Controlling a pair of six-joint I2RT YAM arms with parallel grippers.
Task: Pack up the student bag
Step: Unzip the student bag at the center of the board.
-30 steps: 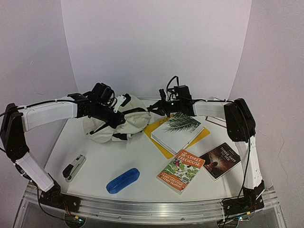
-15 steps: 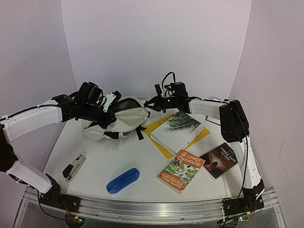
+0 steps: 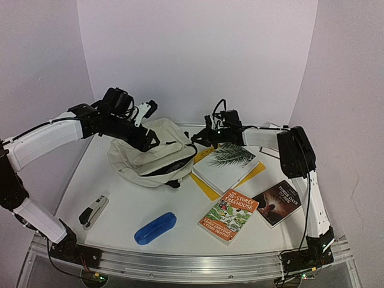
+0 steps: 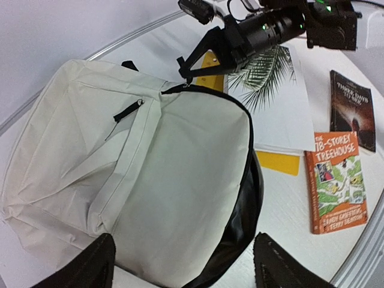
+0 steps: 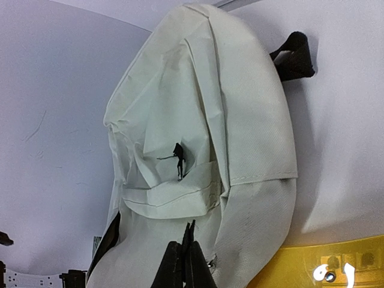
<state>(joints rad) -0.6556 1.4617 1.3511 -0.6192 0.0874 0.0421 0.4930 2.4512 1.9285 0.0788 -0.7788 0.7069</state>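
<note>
- From the top camera, the student bag (image 3: 150, 159) lies slumped on its side at the back left of the table (image 3: 120, 198), with its right edge just beside the palm-leaf book (image 3: 225, 162). Your left gripper (image 3: 149, 123) hangs above the bag with its jaws spread and holding nothing. Your right gripper (image 3: 195, 139) sits at the bag's right edge.
- From the left wrist, both fingers (image 4: 84, 267) stand wide apart over the cream fabric, well clear of it. The dark opening (image 4: 243, 222) gapes only along one side, so nothing pins the bag down. If you pull with the right arm now, the whole bag may slide onto the books instead of the zip running.
- From the right wrist, the fingers (image 5: 180, 264) are clenched tight at the bag's seam, next to a small metal piece (image 5: 210, 262). That is probably the zip slider, but I cannot tell whether anything is truly pinched. A thin tab could slip out under a sideways tug — and a loose black strap (image 5: 294, 54) lies where it could snag the left jaws as they come down.
</note>
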